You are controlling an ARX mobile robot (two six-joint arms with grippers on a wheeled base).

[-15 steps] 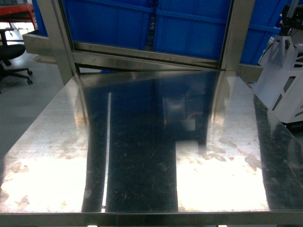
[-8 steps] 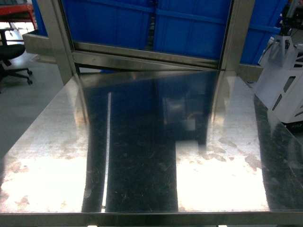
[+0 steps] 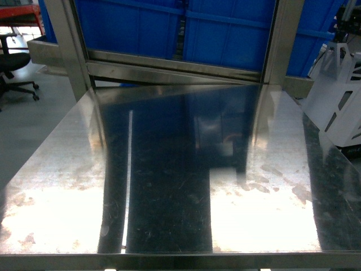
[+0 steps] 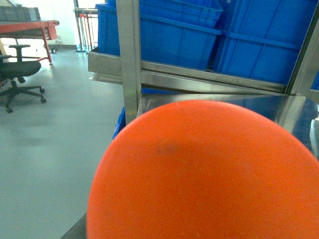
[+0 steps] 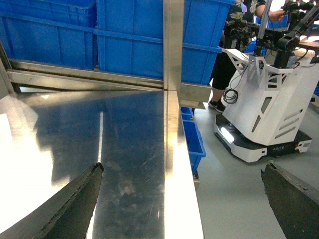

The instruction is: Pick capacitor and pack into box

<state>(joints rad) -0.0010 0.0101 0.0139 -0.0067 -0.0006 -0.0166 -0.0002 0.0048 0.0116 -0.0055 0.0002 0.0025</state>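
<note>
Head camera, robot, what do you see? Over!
Steel table, no capacitor, no box in sight. Right claw open, holding nothing. Left claw hidden behind an orange dome. Blue bins behind.

head: over steel table [image 3: 169,169], facing blue bins [image 3: 225,34] | wrists: low, table corners, same bins

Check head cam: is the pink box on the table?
No, the steel table shows only reflections, with blue bins behind it.
</note>
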